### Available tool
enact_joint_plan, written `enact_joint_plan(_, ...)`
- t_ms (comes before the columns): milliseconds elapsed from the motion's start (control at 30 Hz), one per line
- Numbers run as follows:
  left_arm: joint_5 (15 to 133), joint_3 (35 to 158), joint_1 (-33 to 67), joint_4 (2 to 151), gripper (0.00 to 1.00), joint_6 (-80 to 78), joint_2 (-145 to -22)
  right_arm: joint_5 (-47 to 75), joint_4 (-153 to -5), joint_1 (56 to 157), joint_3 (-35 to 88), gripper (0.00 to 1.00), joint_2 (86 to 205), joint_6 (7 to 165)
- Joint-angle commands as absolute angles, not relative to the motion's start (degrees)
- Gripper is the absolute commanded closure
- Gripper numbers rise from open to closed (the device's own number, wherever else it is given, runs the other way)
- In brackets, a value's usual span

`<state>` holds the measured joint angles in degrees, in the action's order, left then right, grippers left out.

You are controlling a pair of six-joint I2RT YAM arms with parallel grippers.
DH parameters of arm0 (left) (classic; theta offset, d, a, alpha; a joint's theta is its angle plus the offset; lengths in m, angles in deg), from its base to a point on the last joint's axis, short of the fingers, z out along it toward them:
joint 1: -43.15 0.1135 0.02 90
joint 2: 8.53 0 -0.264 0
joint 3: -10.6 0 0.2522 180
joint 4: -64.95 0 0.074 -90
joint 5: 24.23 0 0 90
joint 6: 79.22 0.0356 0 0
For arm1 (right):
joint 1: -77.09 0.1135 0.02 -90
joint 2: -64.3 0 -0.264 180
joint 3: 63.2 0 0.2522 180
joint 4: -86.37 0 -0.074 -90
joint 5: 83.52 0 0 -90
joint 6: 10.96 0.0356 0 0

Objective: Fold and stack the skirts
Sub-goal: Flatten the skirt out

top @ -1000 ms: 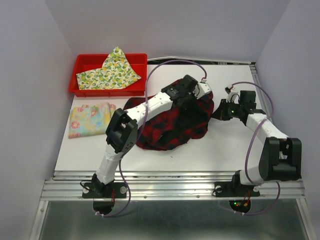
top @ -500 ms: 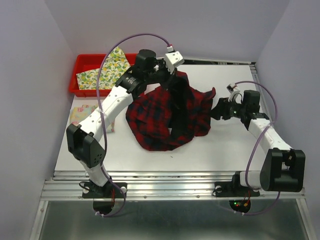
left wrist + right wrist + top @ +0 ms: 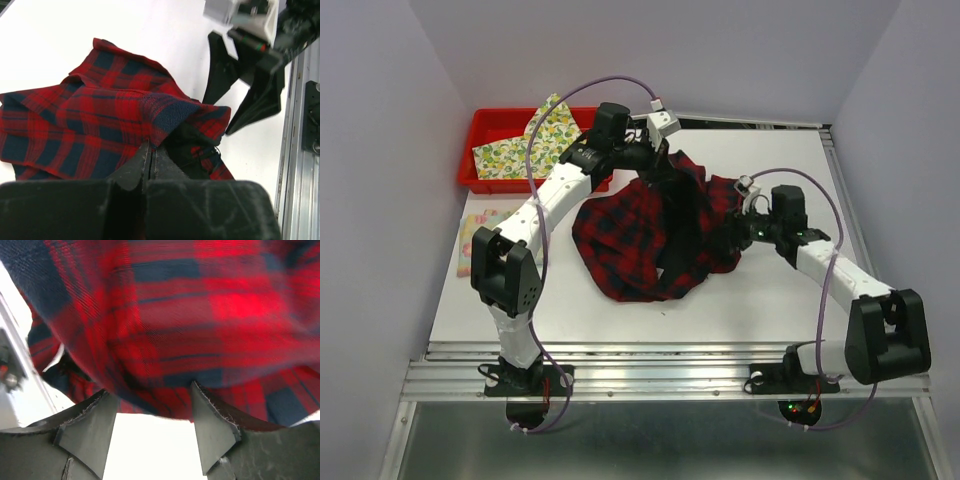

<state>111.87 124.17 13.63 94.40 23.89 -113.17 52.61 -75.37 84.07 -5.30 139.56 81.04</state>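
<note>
Left fingers (image 3: 136, 170) are pinched shut on a fold at the far edge of the plaid skirt (image 3: 640, 240). They hold that edge raised off the counter (image 3: 770, 300), while the rest of the skirt lies crumpled in the middle. Your right fingers (image 3: 212, 422) stand wide apart at the skirt's right edge. Cloth hangs just ahead of them, and nothing looks gripped.

You seem to be spreading the skirt flat before folding it. Bring the right fingers onto a single layer at the hem and close firmly. Then draw the two held points apart until the cloth goes taut, and lay it down smooth. Catching several layers at once would likely lock in wrinkles. Keep the lifted edge low so it cannot flop over itself.

The plaid is a soft woven twill, red with navy-black checks, limp and quick to bunch. A dark inner band shows along its middle. The floral skirt (image 3: 475, 235) lies at the counter's left, partly behind the left arm. The lemon-print skirt (image 3: 535, 140) sits in the red tray (image 3: 490, 183).
</note>
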Motion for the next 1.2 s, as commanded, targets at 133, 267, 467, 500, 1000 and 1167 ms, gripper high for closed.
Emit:
enact_joint_plan(133, 115.2, 128.5, 14.2, 95.6, 1.0, 25.4, -111.6, 34.6, -81.5, 89.3, -2.8, 0.54, 143.4, 77.1)
enact_joint_plan(267, 108.3, 130.1, 14.8, 97.4, 1.0, 26.3, -111.4, 26.7, -78.2, 89.3, -0.4, 0.97, 140.1, 78.5)
enact_joint_plan(467, 87.4, 129.5, 13.6, 97.8, 0.98, 32.4, -109.4, -1.1, -70.7, 89.3, 2.2, 0.99, 131.7, 81.7)
enact_joint_plan(500, 85.7, 128.9, 13.4, 97.4, 0.94, 34.9, -109.3, -2.2, -69.0, 89.3, 2.4, 0.99, 131.6, 82.1)
enact_joint_plan(1000, 76.9, 124.7, 11.9, 105.4, 0.65, 38.5, -110.4, 12.1, -53.6, 89.3, 20.0, 0.85, 154.7, 77.2)
enact_joint_plan(1167, 75.2, 122.4, 11.9, 106.0, 0.46, 38.2, -112.5, 14.1, -51.4, 89.3, 17.8, 0.35, 154.3, 77.2)
